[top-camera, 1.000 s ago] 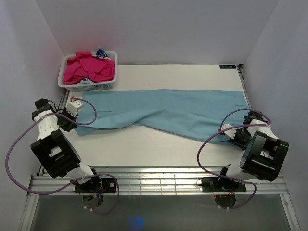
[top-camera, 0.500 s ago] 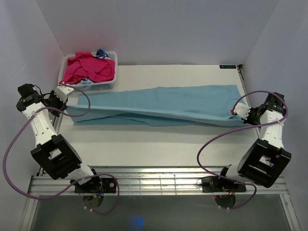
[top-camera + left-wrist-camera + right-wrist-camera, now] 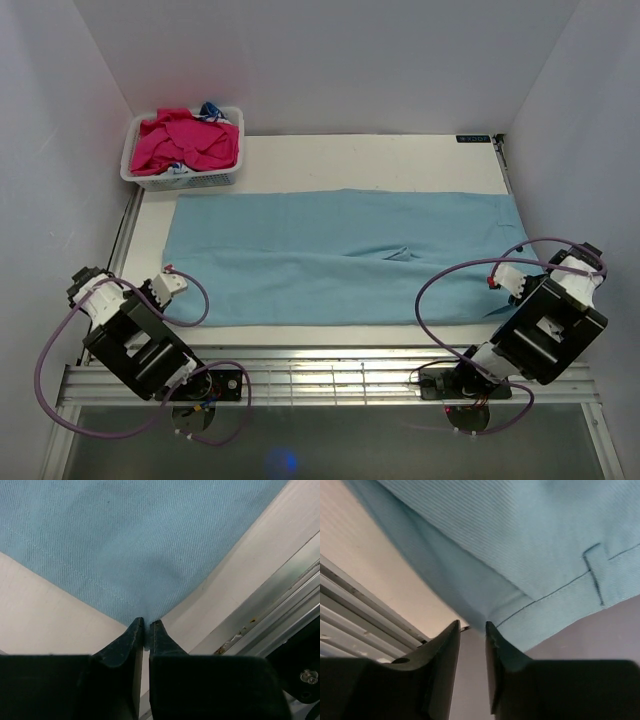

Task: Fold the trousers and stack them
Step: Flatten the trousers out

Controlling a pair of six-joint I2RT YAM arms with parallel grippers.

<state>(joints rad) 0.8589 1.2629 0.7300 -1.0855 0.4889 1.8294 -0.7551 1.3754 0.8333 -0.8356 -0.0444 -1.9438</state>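
Note:
The light blue trousers lie spread flat across the table, wide from left to right, with a small wrinkle near the middle. My left gripper sits at their near left corner. In the left wrist view the left gripper is shut on the corner tip of the trousers, with a sliver of cloth between the fingers. My right gripper is at the near right corner. In the right wrist view the right gripper stands slightly open, the hem of the trousers just beyond its tips and nothing between them.
A white basket holding magenta garments stands at the back left corner. A slatted metal rail runs along the near edge, between the arm bases. White walls close in the left, back and right sides.
Both arms came back toward the near edge, drawing the trousers with them; the cloth went from a raised narrow band to lying flat and wide. The right jaws have parted off the hem.

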